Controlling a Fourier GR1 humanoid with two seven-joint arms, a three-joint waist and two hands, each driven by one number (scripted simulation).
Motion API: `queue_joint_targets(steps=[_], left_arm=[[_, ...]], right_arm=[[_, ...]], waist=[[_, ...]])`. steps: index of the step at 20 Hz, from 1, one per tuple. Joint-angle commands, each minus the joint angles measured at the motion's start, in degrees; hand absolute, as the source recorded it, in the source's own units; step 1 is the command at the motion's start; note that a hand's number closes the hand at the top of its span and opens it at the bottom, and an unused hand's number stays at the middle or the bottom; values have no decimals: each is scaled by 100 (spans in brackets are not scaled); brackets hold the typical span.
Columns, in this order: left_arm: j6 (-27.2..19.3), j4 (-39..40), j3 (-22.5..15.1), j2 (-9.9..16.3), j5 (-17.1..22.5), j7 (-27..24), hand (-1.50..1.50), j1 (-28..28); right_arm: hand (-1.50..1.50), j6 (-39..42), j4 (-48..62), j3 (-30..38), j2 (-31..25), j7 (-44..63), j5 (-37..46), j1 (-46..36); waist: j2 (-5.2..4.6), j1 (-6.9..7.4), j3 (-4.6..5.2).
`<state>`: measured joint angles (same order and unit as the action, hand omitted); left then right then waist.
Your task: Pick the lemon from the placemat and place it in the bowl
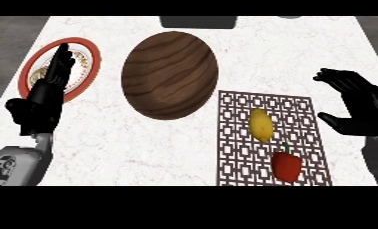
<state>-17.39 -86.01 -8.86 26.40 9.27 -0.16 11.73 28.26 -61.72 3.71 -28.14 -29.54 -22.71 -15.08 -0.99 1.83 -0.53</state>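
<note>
Reaching stage: right hand [353, 104] hovered open, holding nothing, right of lemon [260, 124] on placemat [240, 163]; next, grasp lemon, carry to bowl [170, 74]. Left hand [46, 90] rested open.

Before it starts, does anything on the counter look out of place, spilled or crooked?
Nothing stands out. The lemon and a red pepper lie on the placemat, the wooden bowl sits beside it, and a plate is at the left.

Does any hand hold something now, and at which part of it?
Nothing is held. The lemon lies on the placemat; the right hand is open beside it.
</note>
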Motion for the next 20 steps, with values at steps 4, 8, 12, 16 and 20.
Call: queue_joint_targets(steps=[4,8,12,16,20], left_arm=[[-197,-248,-203,-41,-327,491,0,123],[-378,-417,-335,-121,-530,766,0,111],[-356,-312,-267,-149,-603,801,0,355],[-396,-78,-350,-363,-725,861,0,437],[-299,-172,-208,-318,-762,647,0,73]], right_arm=[[-150,854,803,-169,-934,-1776,1284,-378],[-150,512,554,-788,-1305,-1626,2147,-582],[-150,-20,297,-1395,-1320,-1160,2927,-999],[-150,141,41,-1814,-1248,-405,3282,-1555],[-150,426,-535,-2062,-1099,69,3452,-1550]], waist=[[49,4,27],[76,11,35],[77,-46,48],[87,-117,55],[108,-160,58]])
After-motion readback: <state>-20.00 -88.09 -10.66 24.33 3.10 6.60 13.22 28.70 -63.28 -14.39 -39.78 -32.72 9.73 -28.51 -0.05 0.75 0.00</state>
